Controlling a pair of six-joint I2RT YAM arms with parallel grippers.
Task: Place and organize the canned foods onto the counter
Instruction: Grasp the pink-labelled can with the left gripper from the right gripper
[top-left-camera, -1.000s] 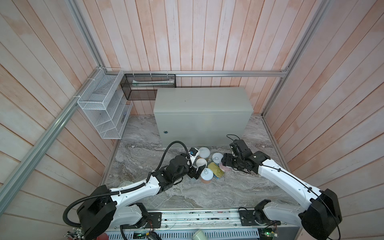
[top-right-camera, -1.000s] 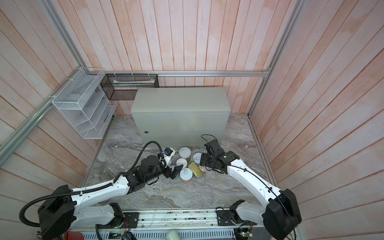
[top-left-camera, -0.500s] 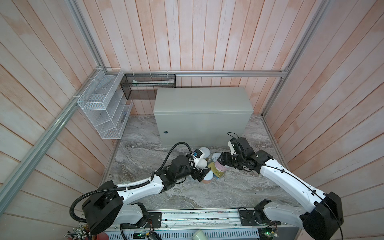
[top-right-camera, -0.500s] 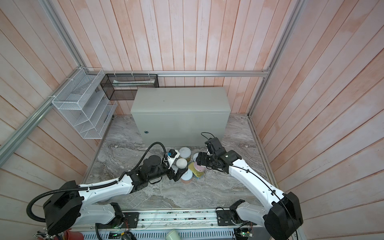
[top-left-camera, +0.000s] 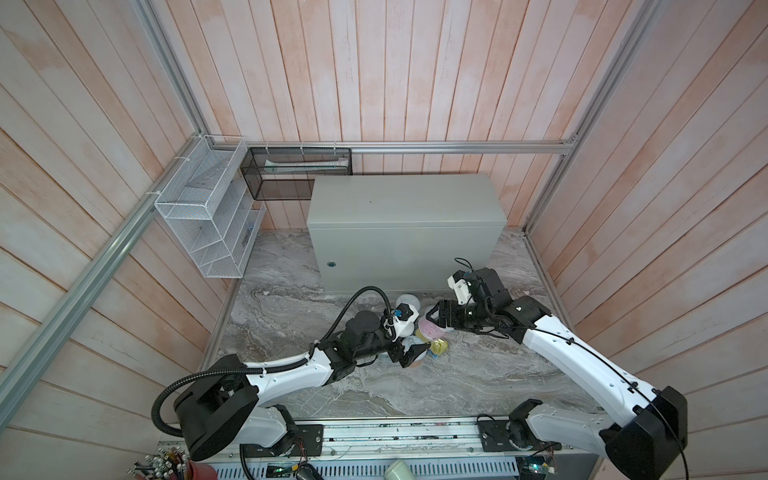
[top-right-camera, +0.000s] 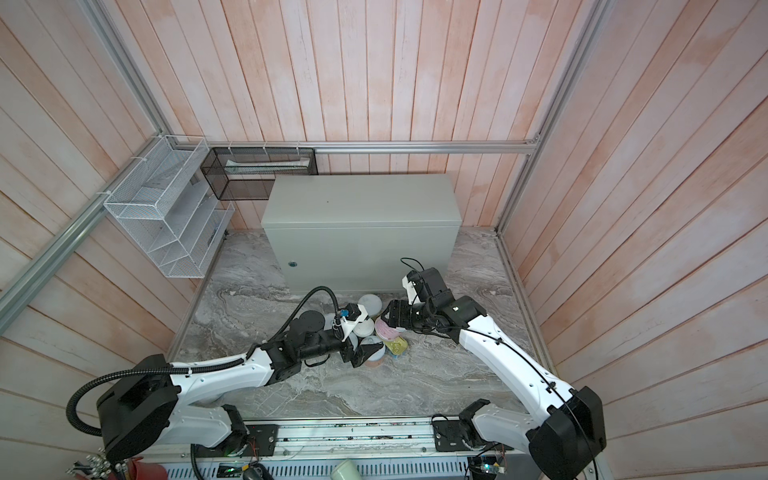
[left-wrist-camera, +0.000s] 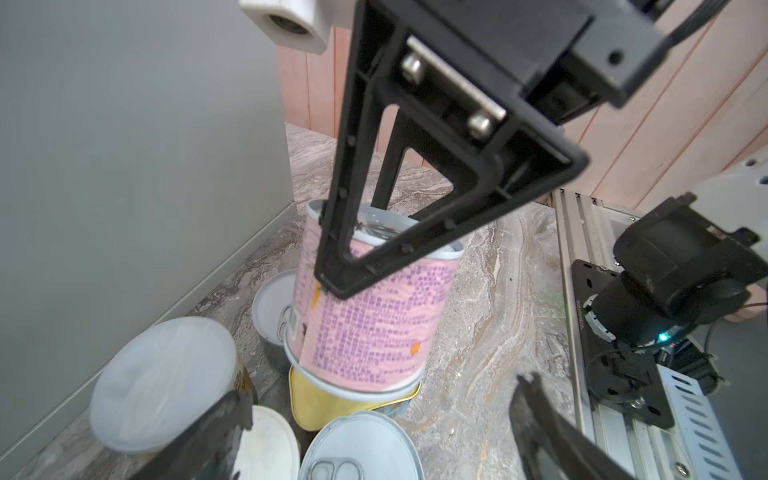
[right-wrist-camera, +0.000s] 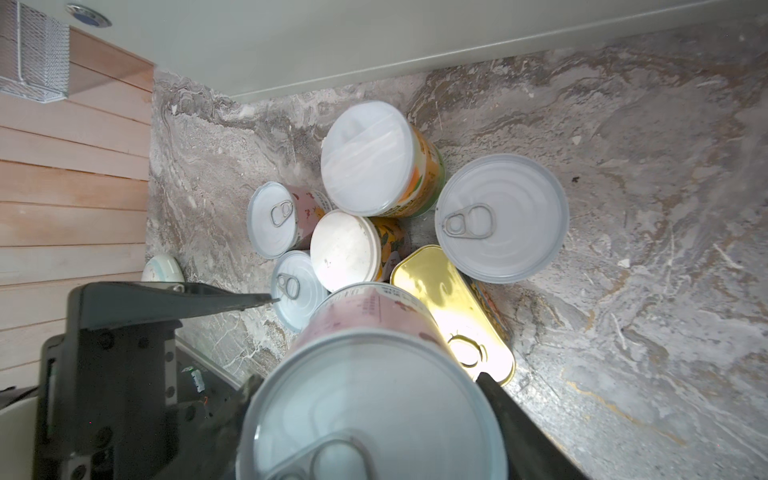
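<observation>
- Room: a booth lined on three sides with pale, pink-washed wooden planks (top-left-camera: 374, 83). Aluminium frame rails (top-left-camera: 457, 147) run up the corners and across the back wall.
- Surface: a grey marble-patterned floor (top-left-camera: 457, 382), heavily veined, with light flecks in the right wrist view.
- Fixtures: a white wire rack (top-left-camera: 208, 224) hangs on the left wall. A black mesh basket (top-left-camera: 291, 178) hangs on the back wall, just beside the rear left corner of the counter (top-left-camera: 403, 208).
- Counter: a grey-green metal cabinet set against the back wall, with a round lock (top-left-camera: 331, 263) low on its front.
- Canned foods (top-right-camera: 370, 305): bunched on the marble just before the counter's front, between the two arms. The white-lidded cans (right-wrist-camera: 368, 158), a silver-lidded can (right-wrist-camera: 500, 218) and the gold tin (right-wrist-camera: 451, 307) stand close together.
- Right gripper (right-wrist-camera: 374, 399): clamped on a pink-labelled can (left-wrist-camera: 365, 316), which is tilted just over the gold tin — contact with the tin cannot be told.
- Left gripper (top-left-camera: 409, 354): jaws spread wide and holding nothing, raised above the near edge of the bunch.
</observation>
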